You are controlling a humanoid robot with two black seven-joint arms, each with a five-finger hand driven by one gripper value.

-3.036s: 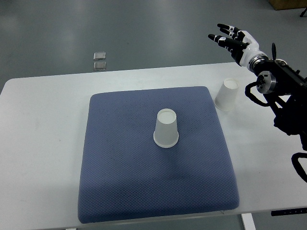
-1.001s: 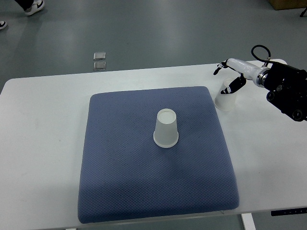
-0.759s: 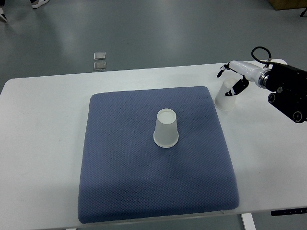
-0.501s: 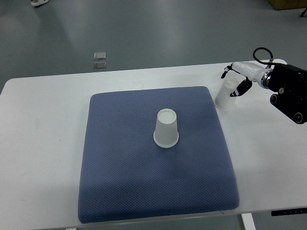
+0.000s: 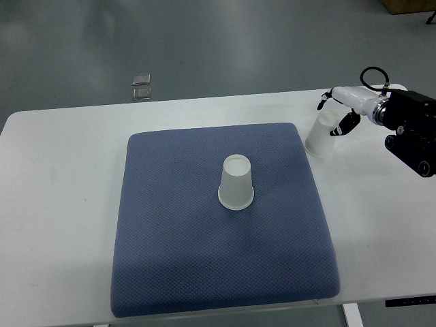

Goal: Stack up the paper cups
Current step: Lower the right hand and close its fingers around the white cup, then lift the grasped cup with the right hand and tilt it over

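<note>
An upside-down white paper cup (image 5: 236,182) stands in the middle of the blue mat (image 5: 177,259). A second upside-down white paper cup (image 5: 320,139) stands on the white table just past the mat's right edge. My right hand (image 5: 334,114) comes in from the right edge and sits over the top of that second cup. One finger reaches past its far side and the black-tipped thumb lies at its right side. The fingers are spread and do not visibly squeeze the cup. The left arm is out of view.
The white table (image 5: 54,204) extends around the mat on all sides. Two small square plates (image 5: 142,86) lie on the floor beyond the table's far edge. My dark right forearm (image 5: 412,129) hangs over the table's right end.
The right hand came down from high above the table to the right-hand cup, then drifted slightly right over its top. Neither cup has moved.
</note>
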